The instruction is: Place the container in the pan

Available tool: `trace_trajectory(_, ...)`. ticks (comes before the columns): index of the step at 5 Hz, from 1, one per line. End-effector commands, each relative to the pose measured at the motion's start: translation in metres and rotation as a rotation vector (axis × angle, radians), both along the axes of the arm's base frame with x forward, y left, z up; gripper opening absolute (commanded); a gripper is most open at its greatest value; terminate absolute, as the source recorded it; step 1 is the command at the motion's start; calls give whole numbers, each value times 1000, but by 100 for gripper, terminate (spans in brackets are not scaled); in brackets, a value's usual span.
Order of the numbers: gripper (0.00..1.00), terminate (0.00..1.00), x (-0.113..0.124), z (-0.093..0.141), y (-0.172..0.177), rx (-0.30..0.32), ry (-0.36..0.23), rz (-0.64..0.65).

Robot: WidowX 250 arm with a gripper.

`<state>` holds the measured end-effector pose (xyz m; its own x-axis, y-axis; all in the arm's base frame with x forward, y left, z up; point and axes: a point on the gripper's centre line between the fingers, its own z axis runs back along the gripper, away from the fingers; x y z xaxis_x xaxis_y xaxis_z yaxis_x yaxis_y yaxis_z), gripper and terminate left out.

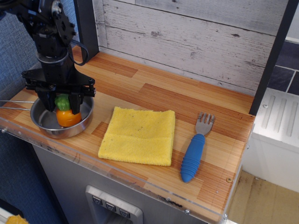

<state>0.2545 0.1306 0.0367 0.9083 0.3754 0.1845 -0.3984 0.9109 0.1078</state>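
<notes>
**Me:** Over at the left end of the counter, I've got the gripper hanging right over the pan. Its two black fingers sit either side of the green cap of the container, and from my feed they look pressed against it, so I'd call it clamped on the cap.

**Other guy:** Where's the container itself though? In the pan or above it?

**Me:** Orange body is down inside the bowl of the pan, toward its middle. Can't tell from this angle whether the bottom is actually touching the steel or a hair off it; the near rim hides that bit. It stands roughly upright, cap on top.

**Other guy:** Anything else nearby?

**Me:** Yellow cloth lies flat just right of the pan, not touching it as far as I can see. Further right is a fork with a blue handle, tines pointing to the far side, well apart from the pan. Pan handle sticks out left, off past the counter edge.
</notes>
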Motion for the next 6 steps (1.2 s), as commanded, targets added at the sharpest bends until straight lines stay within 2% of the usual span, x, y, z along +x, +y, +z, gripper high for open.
trace_trajectory(1, 100, 0, 1, 18, 8, 59, -41, 110)
trace_trajectory(4, 100, 0, 2, 28, 10, 83, -57, 132)
trace_trajectory(5, 100, 0, 7, 48, 5, 99, -65, 106)
trace_trajectory(6, 100, 0, 10, 78, 1, 118, -74, 86)
